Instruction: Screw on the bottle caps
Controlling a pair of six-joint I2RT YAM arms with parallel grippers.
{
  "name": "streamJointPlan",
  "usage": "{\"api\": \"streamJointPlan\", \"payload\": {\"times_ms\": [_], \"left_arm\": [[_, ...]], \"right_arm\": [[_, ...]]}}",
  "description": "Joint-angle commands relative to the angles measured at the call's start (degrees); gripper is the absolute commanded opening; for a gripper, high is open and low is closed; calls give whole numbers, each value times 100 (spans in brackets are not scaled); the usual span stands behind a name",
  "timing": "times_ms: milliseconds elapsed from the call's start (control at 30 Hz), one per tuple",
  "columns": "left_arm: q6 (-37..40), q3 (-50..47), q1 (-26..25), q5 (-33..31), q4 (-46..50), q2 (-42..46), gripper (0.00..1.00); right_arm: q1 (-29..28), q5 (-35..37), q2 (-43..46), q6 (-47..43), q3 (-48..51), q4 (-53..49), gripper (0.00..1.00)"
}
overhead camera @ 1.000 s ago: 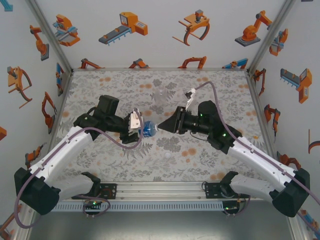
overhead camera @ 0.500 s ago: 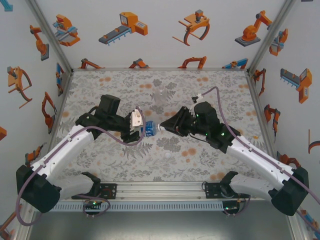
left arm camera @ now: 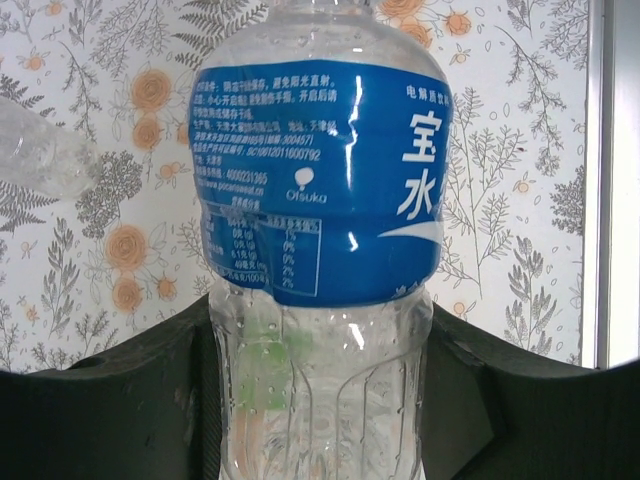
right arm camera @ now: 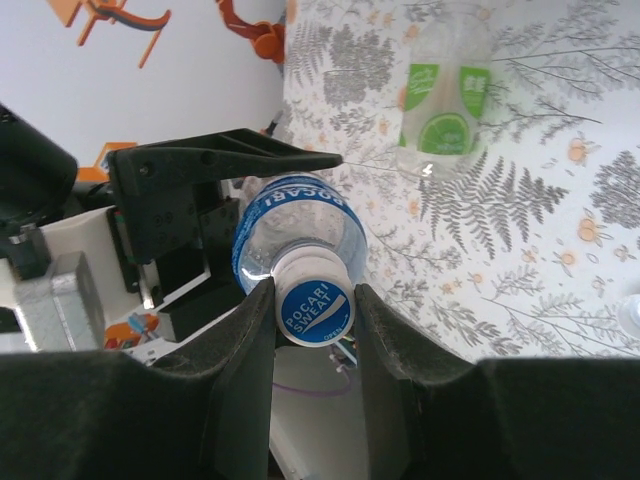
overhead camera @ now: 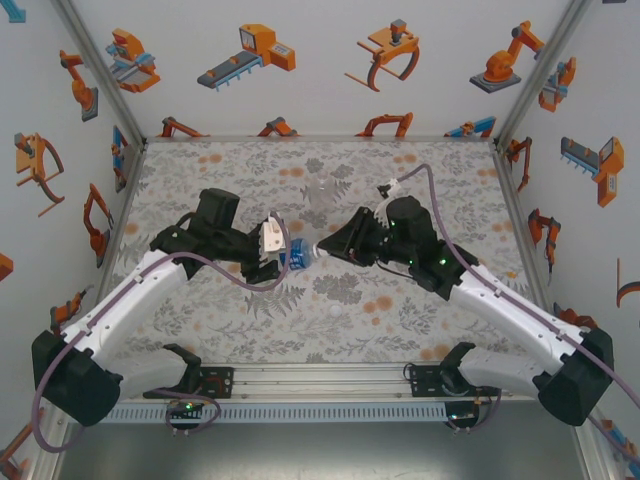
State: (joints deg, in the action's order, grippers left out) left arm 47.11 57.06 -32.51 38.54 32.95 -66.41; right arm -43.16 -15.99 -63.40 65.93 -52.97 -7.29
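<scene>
Blue-label bottle (left arm camera: 320,180) clamped in left gripper (left arm camera: 320,340), its cap (right arm camera: 315,306) pinched at the neck by right gripper (right arm camera: 313,300), seating unconfirmed; green-label bottle (right arm camera: 445,105) and plain bottle (overhead camera: 322,195) judged yet to be capped.

Overhead view; close wrist views, shared bottle (left arm camera: 320,180)

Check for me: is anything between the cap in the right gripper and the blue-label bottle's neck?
Nothing visible. The cap already sits on the neck of the blue-label bottle, pinched by the right gripper, while the left gripper clamps the bottle's body. The green-label bottle is well off to the side.
</scene>
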Motion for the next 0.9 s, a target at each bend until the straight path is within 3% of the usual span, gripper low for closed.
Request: {"api": "streamJointPlan", "payload": {"times_ms": [0, 367, 700, 867], "left_arm": [[-133, 23, -161, 1063, -863, 206, 0], [-487, 148, -150, 1023, -920, 120, 0], [-310, 129, -152, 941, -743, 78, 0], [-230, 156, -154, 945, -650, 29, 0]], "right_arm": [[-105, -526, -197, -19, -98, 788, 25], [-98, -458, -428, -344, -556, -58, 26], [-105, -230, -331, -752, -762, -231, 48], [-105, -186, -298, -811, -830, -233, 51]]}}
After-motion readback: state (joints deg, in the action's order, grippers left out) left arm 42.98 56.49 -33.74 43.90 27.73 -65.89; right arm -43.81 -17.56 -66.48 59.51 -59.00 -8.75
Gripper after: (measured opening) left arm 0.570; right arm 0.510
